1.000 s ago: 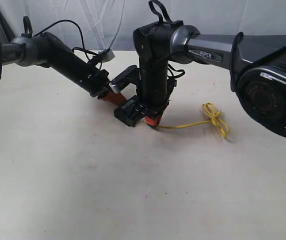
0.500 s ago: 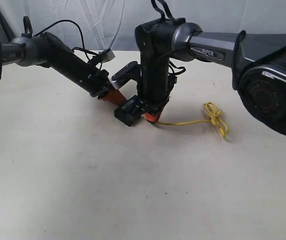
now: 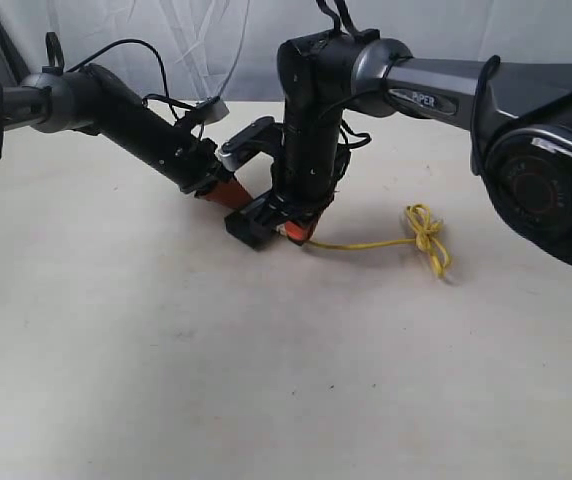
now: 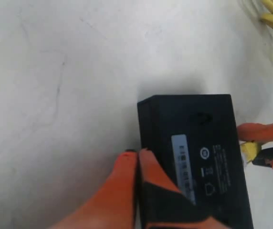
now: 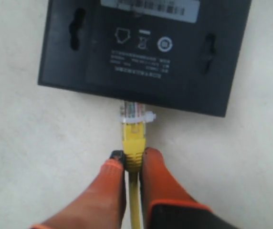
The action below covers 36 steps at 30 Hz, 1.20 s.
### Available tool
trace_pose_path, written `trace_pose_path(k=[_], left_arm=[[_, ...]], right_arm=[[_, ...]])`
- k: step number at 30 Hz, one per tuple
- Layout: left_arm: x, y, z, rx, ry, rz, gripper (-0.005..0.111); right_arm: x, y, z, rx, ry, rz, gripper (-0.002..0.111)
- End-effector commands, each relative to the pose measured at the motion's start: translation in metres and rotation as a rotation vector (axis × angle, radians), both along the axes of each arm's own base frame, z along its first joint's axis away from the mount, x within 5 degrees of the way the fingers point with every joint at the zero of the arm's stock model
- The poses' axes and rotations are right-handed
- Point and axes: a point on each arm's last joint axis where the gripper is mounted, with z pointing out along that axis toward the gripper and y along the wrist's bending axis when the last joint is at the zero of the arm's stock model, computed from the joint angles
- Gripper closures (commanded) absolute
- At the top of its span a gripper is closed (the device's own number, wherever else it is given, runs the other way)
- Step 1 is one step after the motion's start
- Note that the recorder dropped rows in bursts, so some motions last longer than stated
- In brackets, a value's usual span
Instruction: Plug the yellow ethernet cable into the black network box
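Right end effector (image 5: 132,156), pinching yellow ethernet cable (image 5: 133,136), shifted; left (image 4: 137,155) clamps black network box (image 4: 198,138).

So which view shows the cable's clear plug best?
The right wrist view: the plug sits central, unblocked, at the black network box's edge. The left wrist view shows only a small yellow bit; the exterior view hides it behind the right gripper.

Robot lab bench: bare cream tabletop (image 3: 116,380), white curtain (image 3: 166,40) behind, left arm (image 3: 126,120) and right arm (image 3: 311,130).
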Motion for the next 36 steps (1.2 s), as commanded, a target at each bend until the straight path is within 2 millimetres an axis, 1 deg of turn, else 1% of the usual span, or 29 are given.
trace_pose_path(k=[1, 9, 12, 15, 20, 29, 32, 36], left_arm=[[-0.002, -0.003, -0.001, -0.014, 0.015, -0.015, 0.107], [-0.002, -0.003, 0.000, -0.014, -0.006, -0.025, 0.107], [-0.001, -0.003, 0.004, -0.016, -0.014, -0.025, 0.107], [-0.001, -0.003, 0.007, -0.017, -0.020, -0.025, 0.107], [-0.001, -0.003, 0.007, -0.010, -0.020, -0.030, 0.107], [0.000, -0.001, 0.006, 0.000, -0.029, -0.027, 0.107], [0.000, -0.001, 0.006, 0.002, -0.031, -0.025, 0.107], [0.000, -0.001, 0.006, 0.003, -0.035, -0.021, 0.107]], right_arm=[[0.007, 0.001, 0.008, 0.044, -0.063, -0.005, 0.109], [0.007, -0.002, 0.008, 0.018, -0.054, -0.001, 0.109], [0.006, -0.003, 0.008, 0.016, -0.047, -0.001, 0.109], [0.005, -0.003, 0.003, 0.003, -0.026, 0.000, 0.109], [0.004, -0.003, -0.006, -0.002, -0.002, 0.000, 0.109], [0.003, -0.004, -0.006, -0.018, 0.017, -0.001, 0.109], [0.002, -0.007, -0.003, -0.040, 0.021, 0.006, 0.109], [0.002, -0.007, 0.008, -0.037, -0.003, 0.013, 0.109]])
